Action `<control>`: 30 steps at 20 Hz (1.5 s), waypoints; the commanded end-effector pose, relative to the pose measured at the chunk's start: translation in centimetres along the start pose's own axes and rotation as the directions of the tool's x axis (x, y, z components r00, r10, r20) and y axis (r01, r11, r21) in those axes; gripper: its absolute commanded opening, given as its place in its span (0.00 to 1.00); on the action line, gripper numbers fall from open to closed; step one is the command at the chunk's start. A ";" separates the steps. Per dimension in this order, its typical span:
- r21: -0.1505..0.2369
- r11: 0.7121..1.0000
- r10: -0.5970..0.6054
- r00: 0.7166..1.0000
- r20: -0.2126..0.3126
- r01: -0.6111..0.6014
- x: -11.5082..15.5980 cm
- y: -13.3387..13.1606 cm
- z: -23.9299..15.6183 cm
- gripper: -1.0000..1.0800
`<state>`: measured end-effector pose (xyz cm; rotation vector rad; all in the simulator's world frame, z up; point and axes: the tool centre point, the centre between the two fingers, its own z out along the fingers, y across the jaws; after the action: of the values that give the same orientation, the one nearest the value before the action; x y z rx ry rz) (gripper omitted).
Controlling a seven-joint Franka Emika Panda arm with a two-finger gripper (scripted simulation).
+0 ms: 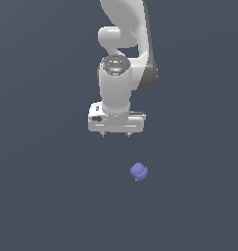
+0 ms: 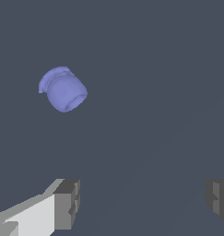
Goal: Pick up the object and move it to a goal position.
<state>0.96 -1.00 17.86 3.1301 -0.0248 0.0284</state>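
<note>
Nearest in the exterior view: the periwinkle-blue blob (image 1: 138, 172), small, matte, rounded and lumpy, resting alone on the dark grey table (image 1: 47, 206). No table edge or corner in either view, so position against them not tellable; seen only as sitting on bare surface, lower in the picture than the arm and a little toward the exterior view's right.

Next back: the pincer (image 1: 115, 134), white, pointed straight down, released and spread wide, holding nothing. Only the short dark tips showing beneath the broad white hand block, set well apart from each other. Clear of the blob, not touching it, with open table showing between the two. Much bigger than the blob.

In the wrist view: the same blob (image 2: 62, 89), shaped like a stubby rounded plug with a wider lip at one end, lying apart from both grey fingertips (image 2: 66, 204). Pincer (image 2: 143, 200) gaping, plain table filling the gap between its tips, the blob outside that gap.

Farthest: the white arm (image 1: 124, 34), rising behind the wrist and curving out past the picture's upper edge, a dark grey band along its side.
</note>
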 end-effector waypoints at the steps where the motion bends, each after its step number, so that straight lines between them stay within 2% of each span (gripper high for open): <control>1: 0.000 1.000 0.000 1.000 0.000 0.000 0.0 0.0 0.0 0.96; 4: 0.003 1.000 -0.011 1.000 0.003 0.011 0.0 -0.6 0.1 0.96; 10: 0.017 0.998 -0.058 0.998 0.019 0.058 -0.2 -3.7 0.3 0.96; 16: 0.016 0.998 -0.067 0.998 0.019 0.067 0.0 -3.7 0.4 0.96; 21: 0.015 0.993 -0.119 0.993 0.019 0.119 0.9 -4.2 0.9 0.96; 26: 0.013 0.978 -0.209 0.978 0.018 0.209 2.5 -5.2 1.9 0.96; 30: 0.012 0.952 -0.306 0.952 0.017 0.306 4.2 -6.3 3.2 0.96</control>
<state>4.71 4.77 15.21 3.1121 0.4007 -0.0038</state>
